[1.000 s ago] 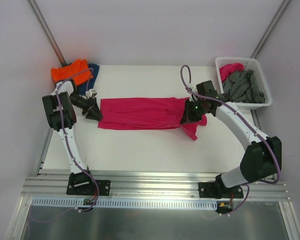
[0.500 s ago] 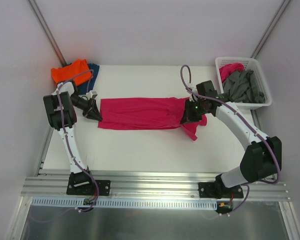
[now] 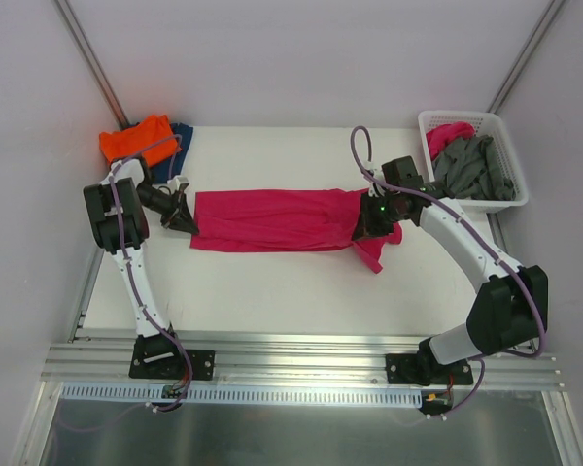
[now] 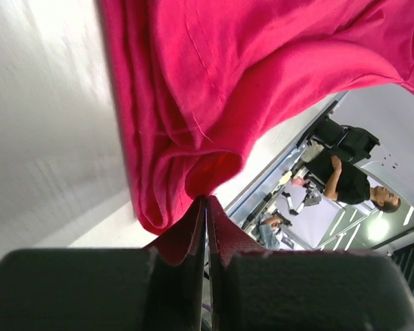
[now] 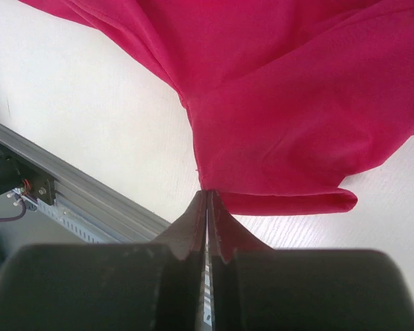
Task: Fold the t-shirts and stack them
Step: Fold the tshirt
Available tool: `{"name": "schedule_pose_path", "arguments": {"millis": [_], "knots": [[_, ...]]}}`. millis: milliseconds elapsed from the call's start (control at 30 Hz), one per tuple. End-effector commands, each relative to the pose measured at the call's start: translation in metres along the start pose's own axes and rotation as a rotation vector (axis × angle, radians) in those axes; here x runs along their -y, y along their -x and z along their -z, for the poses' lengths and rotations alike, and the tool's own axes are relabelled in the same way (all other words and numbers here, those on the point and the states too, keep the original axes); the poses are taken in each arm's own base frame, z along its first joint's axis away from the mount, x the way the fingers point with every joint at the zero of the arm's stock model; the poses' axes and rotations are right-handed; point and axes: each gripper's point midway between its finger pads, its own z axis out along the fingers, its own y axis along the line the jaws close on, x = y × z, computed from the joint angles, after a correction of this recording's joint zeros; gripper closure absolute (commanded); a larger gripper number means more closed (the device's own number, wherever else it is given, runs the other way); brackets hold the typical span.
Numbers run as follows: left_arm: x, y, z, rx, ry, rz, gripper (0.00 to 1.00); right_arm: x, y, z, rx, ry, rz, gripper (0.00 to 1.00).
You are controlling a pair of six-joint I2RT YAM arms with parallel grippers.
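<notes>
The magenta-pink t-shirt (image 3: 277,219) lies stretched across the middle of the white table (image 3: 272,282) in a long band. My left gripper (image 3: 188,221) is shut on its left end; the left wrist view shows the cloth (image 4: 214,89) bunched at the closed jaws (image 4: 207,201). My right gripper (image 3: 361,226) is shut on its right end, where a loose part hangs down toward the near edge; the right wrist view shows the cloth (image 5: 290,103) pinched at the jaws (image 5: 207,193). An orange t-shirt (image 3: 136,138) lies on a dark blue t-shirt (image 3: 182,139) at the back left.
A white lattice basket (image 3: 500,131) at the back right holds grey t-shirts (image 3: 471,165) and a bit of pink cloth (image 3: 447,133). The aluminium rail (image 3: 301,354) runs along the near edge.
</notes>
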Motion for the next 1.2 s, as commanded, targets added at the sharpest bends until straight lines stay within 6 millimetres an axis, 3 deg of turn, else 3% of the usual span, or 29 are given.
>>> {"name": "schedule_pose_path", "arguments": {"millis": [0, 33, 233, 467, 700, 933, 1167], "knots": [[0.035, -0.013, 0.023, 0.05, -0.028, -0.063, 1.0, -0.001, 0.009, 0.015, 0.063, 0.0, 0.024, 0.99], [0.045, -0.016, 0.033, 0.081, -0.023, -0.09, 1.0, -0.001, 0.009, 0.016, 0.067, -0.001, 0.023, 0.99], [0.079, -0.047, 0.051, 0.134, -0.031, -0.147, 1.0, 0.003, 0.005, 0.025, 0.087, 0.002, 0.019, 0.99], [0.095, -0.073, 0.058, 0.157, -0.024, -0.175, 1.0, 0.009, -0.012, 0.032, 0.08, 0.003, 0.002, 0.99], [0.103, -0.092, 0.062, 0.165, -0.007, -0.209, 1.0, 0.009, -0.02, 0.055, 0.124, -0.014, 0.046, 0.99], [0.117, -0.109, 0.069, 0.188, -0.014, -0.259, 1.0, 0.004, -0.061, 0.074, 0.063, -0.001, 0.041, 0.99], [0.128, -0.122, 0.073, 0.219, -0.026, -0.295, 1.0, -0.009, -0.045, 0.09, 0.178, 0.04, 0.099, 0.99]]}}
